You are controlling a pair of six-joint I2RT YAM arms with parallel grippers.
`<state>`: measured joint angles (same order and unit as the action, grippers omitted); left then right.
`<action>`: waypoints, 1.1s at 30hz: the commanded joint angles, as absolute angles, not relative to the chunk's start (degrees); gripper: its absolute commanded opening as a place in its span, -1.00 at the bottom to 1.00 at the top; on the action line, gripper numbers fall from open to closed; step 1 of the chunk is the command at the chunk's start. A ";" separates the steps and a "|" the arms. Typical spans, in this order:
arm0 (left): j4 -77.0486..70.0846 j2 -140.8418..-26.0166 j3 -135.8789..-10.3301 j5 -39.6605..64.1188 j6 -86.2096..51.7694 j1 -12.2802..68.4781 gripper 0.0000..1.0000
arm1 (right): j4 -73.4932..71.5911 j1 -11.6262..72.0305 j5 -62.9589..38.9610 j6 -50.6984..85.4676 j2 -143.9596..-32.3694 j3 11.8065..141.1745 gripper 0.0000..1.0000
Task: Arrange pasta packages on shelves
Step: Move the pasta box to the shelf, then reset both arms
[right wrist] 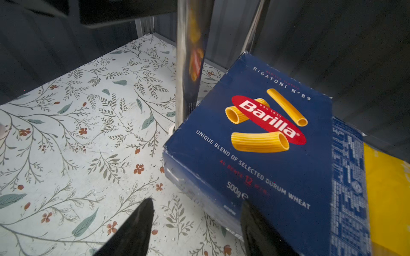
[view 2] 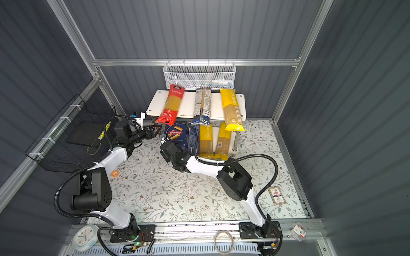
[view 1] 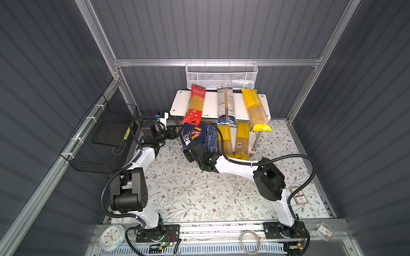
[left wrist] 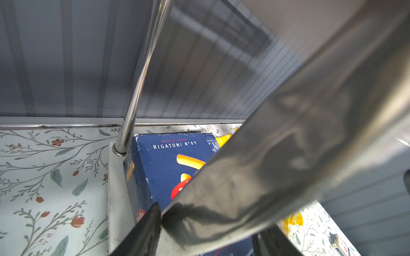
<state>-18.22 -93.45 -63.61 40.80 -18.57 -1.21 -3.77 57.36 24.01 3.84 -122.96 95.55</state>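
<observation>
Showing rigatoni, blue Barilla box [right wrist: 255, 155] — scuffed edges

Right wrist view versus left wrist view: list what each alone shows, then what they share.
Only the right wrist view: the open right gripper, one finger over the blue cardboard Barilla rigatoni box, and its weight print. Only the left wrist view: the left gripper straddling a blurred chrome tube leg, and a small blue-and-white pack. Both: that box, the floral table cover, a yellow plastic pasta bag.
</observation>
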 commanded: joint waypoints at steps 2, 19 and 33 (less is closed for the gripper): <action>-13.26 -90.06 -63.37 39.18 -17.09 -0.70 0.33 | -5.78 57.91 21.71 3.15 -120.09 93.23 0.37; 8.05 -79.96 -57.25 23.18 -14.13 -0.61 0.69 | 3.87 58.18 17.83 14.74 -82.68 56.07 0.67; -1.99 -70.38 -37.61 -7.28 -15.78 -0.62 0.99 | 8.47 27.33 33.55 13.87 -47.39 31.40 0.90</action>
